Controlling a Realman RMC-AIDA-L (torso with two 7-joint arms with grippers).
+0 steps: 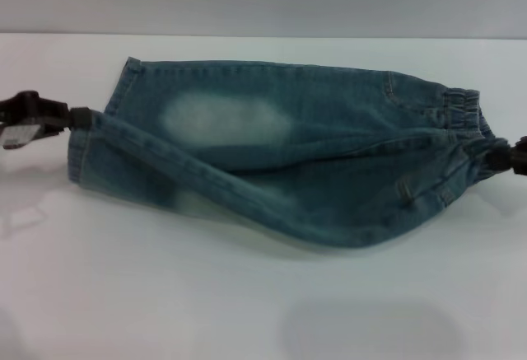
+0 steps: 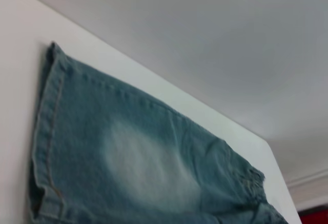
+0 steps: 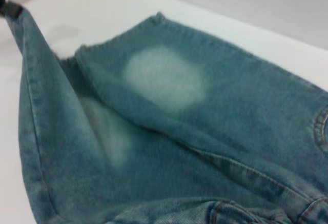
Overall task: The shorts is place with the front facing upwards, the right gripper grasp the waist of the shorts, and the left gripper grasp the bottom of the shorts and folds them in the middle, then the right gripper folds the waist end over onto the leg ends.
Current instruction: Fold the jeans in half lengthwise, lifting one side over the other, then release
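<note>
The shorts (image 1: 280,154) lie along the far half of the white bench (image 1: 247,302), with the near leg lifted and half turned over the far one. The left gripper (image 1: 76,118) pinches the leg hem near the bench's left edge; the right gripper (image 1: 504,156) pinches the waist (image 1: 461,113) at the right edge. The lengthwise fold seems in progress. Next, both must carry the raised edge across together and lay it flat.

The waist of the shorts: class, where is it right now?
In the head view, the waist lies at the shorts' right end, bunched at the right gripper by the table's right edge.
</note>
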